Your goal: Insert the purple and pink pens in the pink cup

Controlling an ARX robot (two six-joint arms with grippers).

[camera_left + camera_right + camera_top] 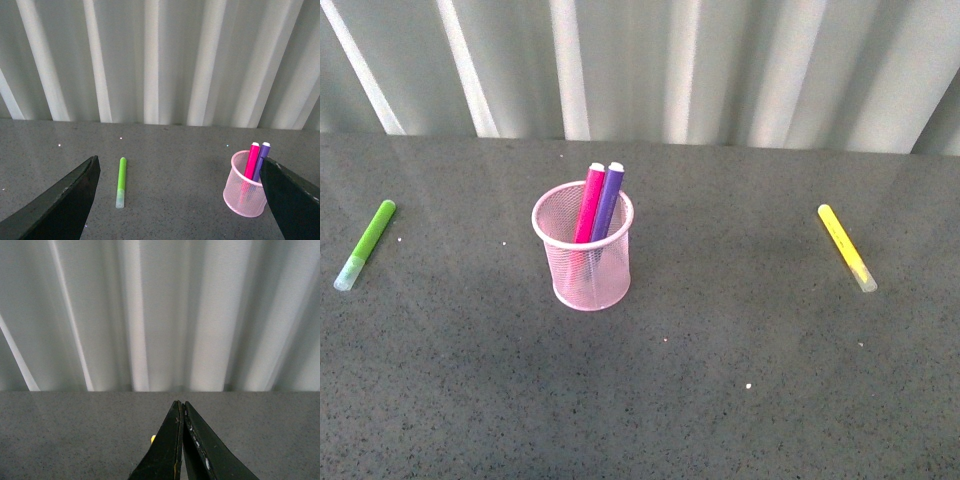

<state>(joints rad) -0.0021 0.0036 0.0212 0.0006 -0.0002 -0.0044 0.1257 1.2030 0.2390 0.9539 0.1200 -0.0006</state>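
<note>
Pink pen [589, 205] and purple pen [608, 200] stood inside pink cup [582, 280]; left gripper [182, 200] jaws spread wide, right gripper [181, 407] jaws closed, empty.

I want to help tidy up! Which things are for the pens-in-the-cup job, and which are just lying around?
For the job:
- pink pen, standing in the cup
- purple pen, standing in the cup beside it
- pink cup, upright on the table

Just lying about:
- green marker, flat on the table left of the cup
- yellow marker, flat on the table right of the cup
</note>
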